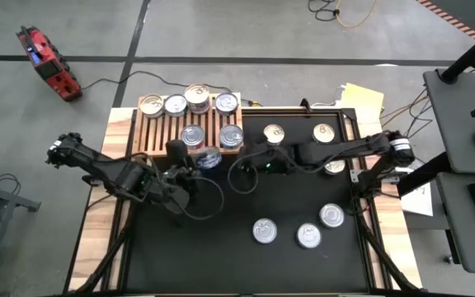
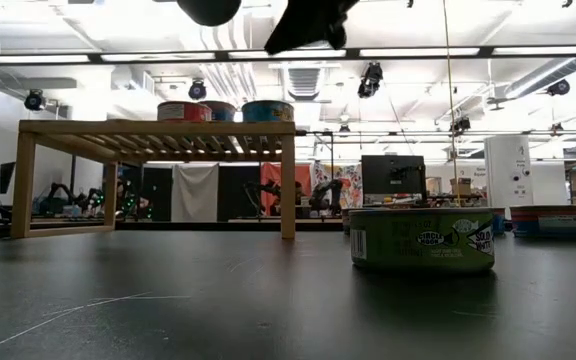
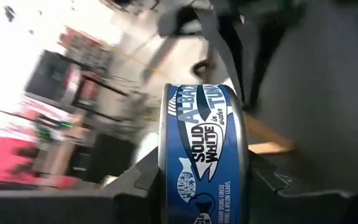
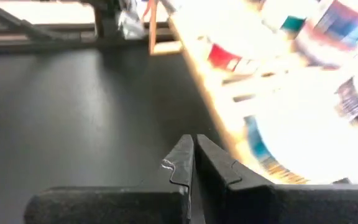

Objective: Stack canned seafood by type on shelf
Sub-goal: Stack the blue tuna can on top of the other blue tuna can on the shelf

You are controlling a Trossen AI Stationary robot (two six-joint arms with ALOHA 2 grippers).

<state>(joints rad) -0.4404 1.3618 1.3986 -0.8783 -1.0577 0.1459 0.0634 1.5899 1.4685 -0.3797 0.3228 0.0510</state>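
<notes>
On the shelf (image 1: 184, 124), just ahead of my left gripper (image 1: 207, 158): six tins already placed. Four sit in a row along the far edge, two more sit nearer me on the right half of the slats. Whether any of these are stacked two high I cannot tell from above.

In my left gripper: one blue-labelled can (image 3: 204, 155), lettered "solid white" albacore, clamped flat between my fingers and held at the shelf's near edge, beside the two nearer tins. That makes a seventh, on its way but not yet set down.

To the right of that, my right gripper (image 4: 193, 152) hangs over the black mat (image 1: 221, 247), close to the shelf's right end, fingers pressed together on nothing.

Beyond my right gripper, loose tins on the mat: two gold-lidded ones (image 1: 274, 133) up near the far edge, one part hidden under my right arm (image 1: 334, 167), and three silver-lidded ones (image 1: 264, 231) in a cluster nearer the front. Six waiting. The level view shows one with a green label (image 2: 422, 239), so a different kind from the one I hold.

Tally: thirteen cans in sight; six shelved, one in hand, six left.

Judgement: roughly half done. Sorting by type remains to be checked.
</notes>
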